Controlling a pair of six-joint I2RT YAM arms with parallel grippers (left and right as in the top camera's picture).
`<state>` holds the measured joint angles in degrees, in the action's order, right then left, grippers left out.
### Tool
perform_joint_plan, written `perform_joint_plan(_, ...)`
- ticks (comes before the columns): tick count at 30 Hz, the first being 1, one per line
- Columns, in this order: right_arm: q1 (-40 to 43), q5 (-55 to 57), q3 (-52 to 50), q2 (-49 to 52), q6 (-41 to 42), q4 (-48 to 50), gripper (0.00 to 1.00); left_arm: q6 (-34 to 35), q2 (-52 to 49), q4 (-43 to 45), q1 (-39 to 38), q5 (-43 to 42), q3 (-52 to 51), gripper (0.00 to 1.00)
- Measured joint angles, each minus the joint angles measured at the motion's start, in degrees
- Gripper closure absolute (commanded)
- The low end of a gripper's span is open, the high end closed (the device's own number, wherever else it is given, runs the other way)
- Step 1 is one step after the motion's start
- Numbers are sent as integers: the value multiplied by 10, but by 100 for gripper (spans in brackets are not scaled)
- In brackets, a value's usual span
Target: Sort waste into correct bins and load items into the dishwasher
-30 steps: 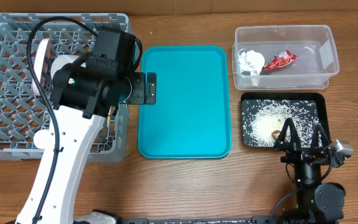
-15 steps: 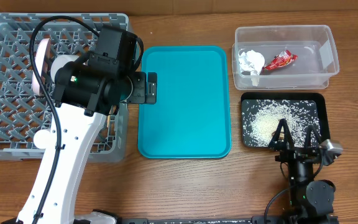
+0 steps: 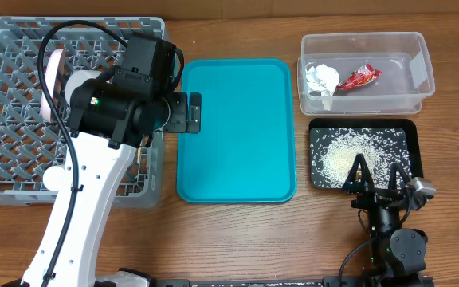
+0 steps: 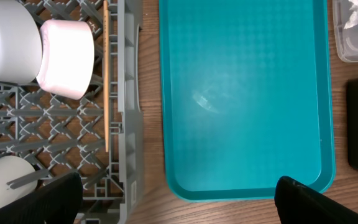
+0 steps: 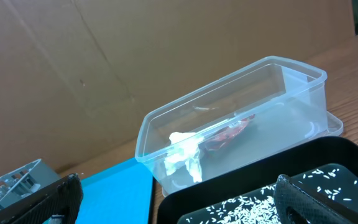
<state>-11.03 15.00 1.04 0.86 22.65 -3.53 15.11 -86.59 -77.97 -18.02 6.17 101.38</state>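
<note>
From overhead, my left pincer (image 3: 188, 113) hangs where the large square grey lattice dish rack (image 3: 6, 167) meets the flat teal plastic tray (image 3: 237, 127). My right pincer (image 3: 377, 177) sits over the near rim of the shallow black rectangular tray (image 3: 317, 131), fingers spread and empty above the loose white rice grains (image 3: 345, 151). The crumpled white paper napkin (image 3: 321, 77) and crinkled red snack wrapper (image 3: 359, 76) lie in the clear plastic rectangular tub (image 3: 421, 48). The teal tray carries nothing, so I judge the sorting nearly done.

In my left wrist view, the left pincer (image 4: 179, 190) is wide open and holds nothing, with one finger on the rack's side and the other on the tray's. A thin wooden chopstick (image 4: 105, 81) lies flat in the rack, just inside its right wall and left of my pincer's middle. Its long axis runs parallel to that wall and to the tray's long edge. Both ends look alike, so I cannot tell which way it points, nor whether a second stick lies against it. A pinkish-white tapered cup (image 4: 67, 59) sits just to its left. If the stick needs resettling, my left arm is far nearer, and I would close across it, not along it.

In my right wrist view, the right pincer (image 5: 178, 183) is open and empty, and the tub lies ahead beyond the black tray.
</note>
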Motion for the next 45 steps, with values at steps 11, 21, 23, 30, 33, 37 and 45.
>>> perform_joint_plan(11, 0, 0, 0, 0, 0, 0, 0, 0, 70, 1, 3, 119, -48, 0)
perform_joint_plan(21, 0, 0, 0, 0, 0, -1, 0, -22, 317, 246, 97, 122, -241, 0)
perform_joint_plan(23, 0, 0, 0, 0, 0, -1, 0, -50, 373, 326, 118, 90, -300, 0)
perform_joint_plan(30, 0, 0, 0, 0, 0, -1, 0, -130, 544, 520, 141, 26, -495, 0)
perform_joint_plan(33, 0, 0, 0, 0, 0, -2, 0, -143, 615, 572, 148, 15, -586, 0)
perform_joint_plan(37, 0, 0, 0, 0, 0, -1, 0, -143, 701, 639, 168, -1, -694, 0)
perform_joint_plan(45, 0, 0, 0, 0, 0, -1, 0, -143, 830, 719, 181, -15, -843, 0)
